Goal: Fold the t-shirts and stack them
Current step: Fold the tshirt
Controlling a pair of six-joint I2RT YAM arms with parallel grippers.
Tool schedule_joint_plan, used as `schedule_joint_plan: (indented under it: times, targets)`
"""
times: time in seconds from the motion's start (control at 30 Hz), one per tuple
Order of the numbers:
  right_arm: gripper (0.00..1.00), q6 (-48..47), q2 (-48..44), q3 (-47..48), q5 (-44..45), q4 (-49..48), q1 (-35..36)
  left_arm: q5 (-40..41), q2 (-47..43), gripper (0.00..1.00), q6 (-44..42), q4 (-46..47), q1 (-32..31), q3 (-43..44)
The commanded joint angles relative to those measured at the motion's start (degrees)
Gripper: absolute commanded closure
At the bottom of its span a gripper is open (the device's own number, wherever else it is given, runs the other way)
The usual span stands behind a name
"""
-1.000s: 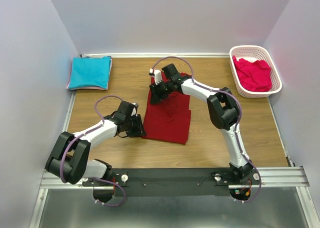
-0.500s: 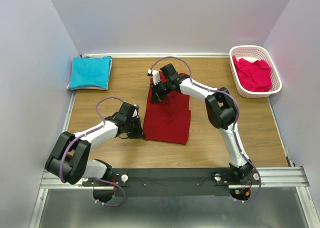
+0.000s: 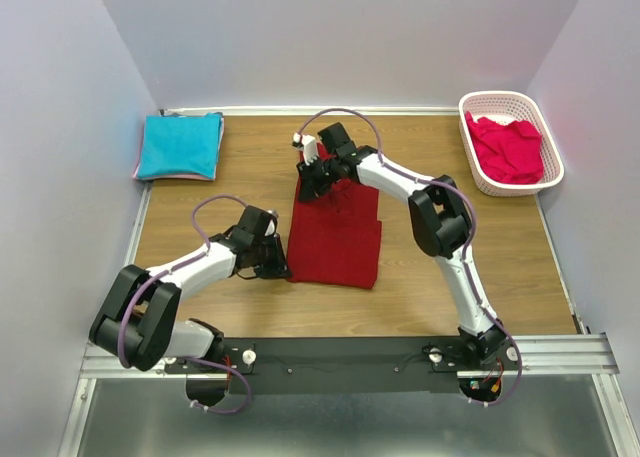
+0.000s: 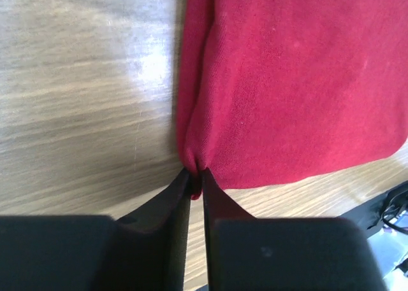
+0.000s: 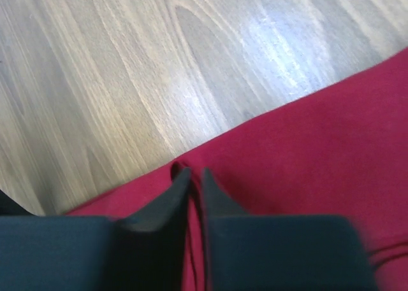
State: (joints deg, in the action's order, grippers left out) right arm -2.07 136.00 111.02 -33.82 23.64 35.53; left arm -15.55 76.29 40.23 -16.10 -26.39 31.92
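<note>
A dark red t-shirt (image 3: 338,232) lies as a long folded strip in the middle of the table. My left gripper (image 3: 282,268) is shut on its near left corner; the left wrist view shows the dark red t-shirt (image 4: 293,81) bunched between the fingertips (image 4: 189,183). My right gripper (image 3: 305,185) is shut on the middle of the left edge, with a ridge of the dark red t-shirt (image 5: 306,144) pinched between its fingers. A folded turquoise t-shirt (image 3: 180,145) rests at the far left. A pinkish-red t-shirt (image 3: 510,147) is crumpled in the basket.
The white latticed basket (image 3: 487,182) stands at the far right corner. Grey walls close in the table on three sides. Bare wood (image 3: 460,267) shows to the right of the dark red shirt and between it and the turquoise one.
Both grippers have closed onto the dark red shirt's left edge. The right gripper shifted slightly toward the far edge; the left barely moved.
</note>
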Motion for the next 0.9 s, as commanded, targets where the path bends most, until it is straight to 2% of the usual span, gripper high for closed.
schedule_joint_plan:
  times: [0.0, 0.03, 0.1, 0.13, 0.27, 0.43, 0.57, 0.67, 0.87]
  targets:
    - [0.71, -0.1, -1.0, -1.1, 2.5, -0.5, -0.5, 2.9, -1.8, 0.74, -0.1, -4.8, -0.5, -1.2]
    - [0.61, -0.1, -3.2, -1.9, 4.6, -0.5, -0.4, 3.3, -2.8, 0.67, 0.0, -5.6, -0.5, -0.7]
    - [0.53, 0.7, -7.1, -4.9, 6.7, -0.5, -0.9, 4.8, -4.2, 0.59, 0.5, -6.7, -0.6, 0.2]
    - [0.52, 1.2, -8.6, -6.1, 8.4, -0.5, -1.4, 5.3, -5.0, 0.50, 0.6, -7.7, -0.6, 0.8]
    - [0.49, 4.3, -15.8, -14.3, 12.1, -0.5, -5.6, 7.8, -9.3, 0.30, 1.1, -8.8, -0.5, 2.4]
    - [0.49, 8.1, -24.2, -29.5, 15.3, -0.7, -9.9, 10.6, -9.5, 0.29, 0.1, -7.4, -0.5, 3.8]
    - [0.49, 10.0, -28.9, -38.2, 16.6, -1.4, -13.8, 10.0, -4.8, 0.32, -2.1, -4.7, -0.4, 5.7]
    - [0.49, 10.8, -30.7, -42.5, 16.9, -2.4, -15.2, 9.3, -2.7, 0.37, -3.0, -4.7, -0.7, 7.9]
    - [0.50, 11.5, -29.5, -45.5, 15.4, -4.7, -16.1, 12.1, -3.2, 0.38, -4.6, -5.3, -2.0, 10.3]
